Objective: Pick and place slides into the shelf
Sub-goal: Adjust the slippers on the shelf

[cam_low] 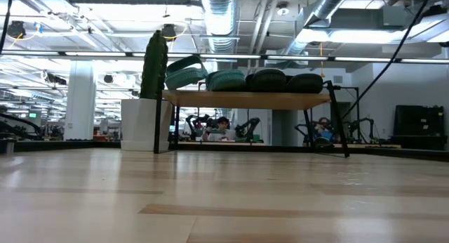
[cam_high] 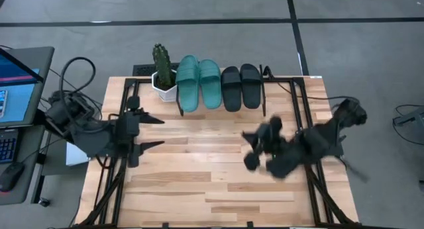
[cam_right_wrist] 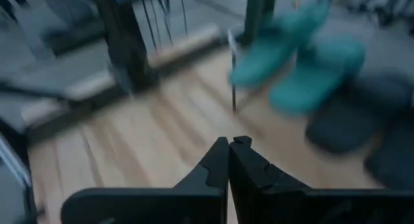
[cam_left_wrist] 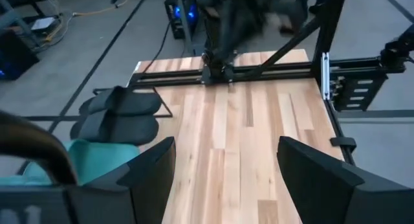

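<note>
Teal slides (cam_high: pixel 198 83) two, black slides (cam_high: pixel 241 86) two; left pincer (cam_high: pixel 156 132) spread empty, right pincer (cam_right_wrist: pixel 229 148) closed empty.

Four slides (cam_high: pixel 220 85) side by side on the shelf (cam_low: pixel 245 99) — cactus (cam_high: pixel 162 62) at its left end

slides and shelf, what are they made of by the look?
Teal slides and black slides: likely moulded foam or rubber, going by the matte one-piece look and thick rounded straps. Shelf: pale board that looks like wood or laminate with a light edge, on thin black legs, probably painted metal.
</note>
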Action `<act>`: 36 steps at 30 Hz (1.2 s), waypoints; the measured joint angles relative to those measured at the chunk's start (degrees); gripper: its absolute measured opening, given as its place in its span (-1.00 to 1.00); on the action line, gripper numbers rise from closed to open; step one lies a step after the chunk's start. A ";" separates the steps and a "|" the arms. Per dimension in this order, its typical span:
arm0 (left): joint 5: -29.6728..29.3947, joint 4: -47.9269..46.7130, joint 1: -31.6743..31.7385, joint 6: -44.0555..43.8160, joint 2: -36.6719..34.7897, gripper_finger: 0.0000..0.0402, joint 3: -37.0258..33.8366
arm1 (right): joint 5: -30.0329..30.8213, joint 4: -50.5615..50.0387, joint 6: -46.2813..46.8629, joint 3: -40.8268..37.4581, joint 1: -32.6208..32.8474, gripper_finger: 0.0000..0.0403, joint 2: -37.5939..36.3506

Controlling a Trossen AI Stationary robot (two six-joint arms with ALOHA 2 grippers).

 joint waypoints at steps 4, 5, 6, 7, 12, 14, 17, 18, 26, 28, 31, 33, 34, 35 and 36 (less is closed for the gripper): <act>0.46 4.09 0.01 -0.81 -3.77 0.28 -8.07 | -2.59 11.84 -17.85 2.32 -7.36 -1.00 -3.56; 1.15 6.36 0.04 -0.57 -4.87 0.28 -10.83 | -3.65 14.59 -22.05 2.54 -9.19 -1.00 -4.25; 1.82 9.13 0.04 0.00 -6.18 0.28 -13.79 | -4.90 16.53 -25.86 2.59 -10.95 -1.00 -4.93; 2.38 11.89 0.27 0.70 -7.60 0.28 -16.53 | -6.53 18.19 -29.46 2.62 -12.83 -1.00 -5.55; 6.17 27.48 4.26 2.89 -15.88 0.28 -31.12 | -21.82 17.94 -34.37 4.77 -25.31 -1.00 -6.70; 7.40 33.77 6.98 2.96 -19.60 0.27 -36.78 | -29.16 15.37 -35.50 5.72 -31.39 -1.00 -6.27; 10.89 43.72 11.78 3.04 -24.37 0.27 -44.46 | -38.48 14.47 -40.81 6.23 -39.89 -1.00 -4.94; 12.01 46.79 13.32 3.04 -25.79 0.27 -46.84 | -41.49 14.46 -42.59 6.23 -42.51 -1.00 -4.26; 23.05 61.69 26.38 3.57 -33.08 0.27 -58.29 | -59.94 16.14 -54.64 6.34 -60.61 -1.00 3.81; 24.68 61.35 29.21 3.71 -33.53 0.27 -58.91 | -61.01 15.90 -56.67 7.86 -63.51 -1.00 6.34; 26.34 61.36 32.91 5.05 -33.75 0.27 -59.12 | -61.93 15.73 -58.38 11.29 -66.88 -1.00 10.91; 27.58 60.72 35.53 6.11 -33.71 0.27 -59.12 | -61.89 15.01 -59.54 14.07 -68.53 -1.00 14.27; 28.58 60.05 36.78 6.62 -33.69 0.27 -59.12 | -61.87 14.99 -60.42 15.65 -69.12 -1.00 15.93; 29.41 59.47 38.09 7.08 -33.68 0.27 -59.17 | -61.84 14.38 -61.43 17.28 -69.68 -1.00 17.57; 30.14 58.93 39.31 7.37 -33.67 0.27 -59.17 | -61.87 13.94 -62.41 18.92 -70.14 -1.00 19.22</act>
